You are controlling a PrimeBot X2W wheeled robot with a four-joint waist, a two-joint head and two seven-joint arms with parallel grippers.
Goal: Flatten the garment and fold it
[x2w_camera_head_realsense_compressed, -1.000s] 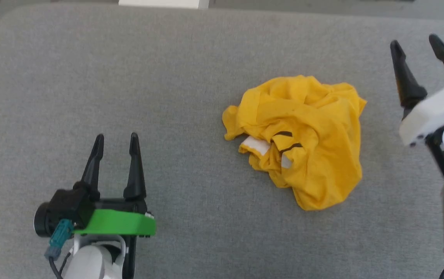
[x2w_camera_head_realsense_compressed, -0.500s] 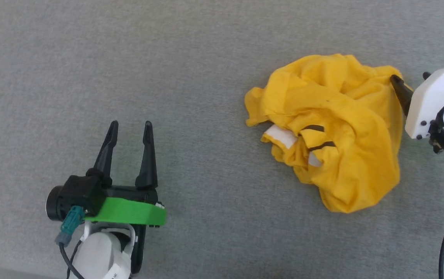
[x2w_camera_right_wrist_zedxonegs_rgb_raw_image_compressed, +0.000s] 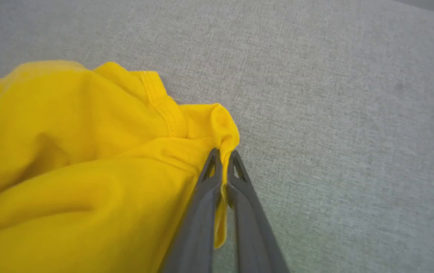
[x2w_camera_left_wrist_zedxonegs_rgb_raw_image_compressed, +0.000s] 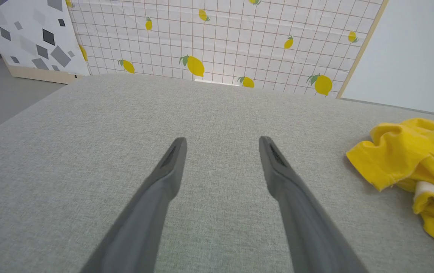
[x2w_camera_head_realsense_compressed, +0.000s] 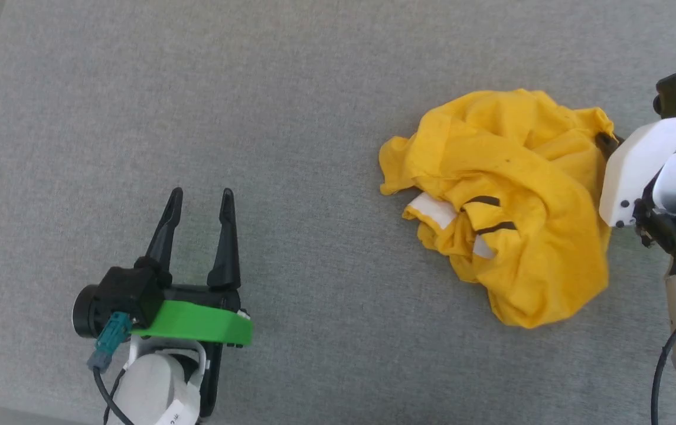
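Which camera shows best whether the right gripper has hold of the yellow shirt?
The right wrist view: the right gripper is shut on a fold at the edge of the garment, fabric between its fingers. The head view shows one finger at that edge beside the white mount. The left wrist view shows the garment's other end.

The yellow T-shirt [x2w_camera_head_realsense_compressed: 515, 177] lies crumpled in a heap on the grey cushion [x2w_camera_head_realsense_compressed: 314, 118], with a white patch and black stripes showing among its folds. One hem fold is pinched between the closed jaws of the right gripper [x2w_camera_right_wrist_zedxonegs_rgb_raw_image_compressed: 224, 154]. The heap lies well apart from the spread jaws of the left gripper [x2w_camera_head_realsense_compressed: 201, 195], off to their right.
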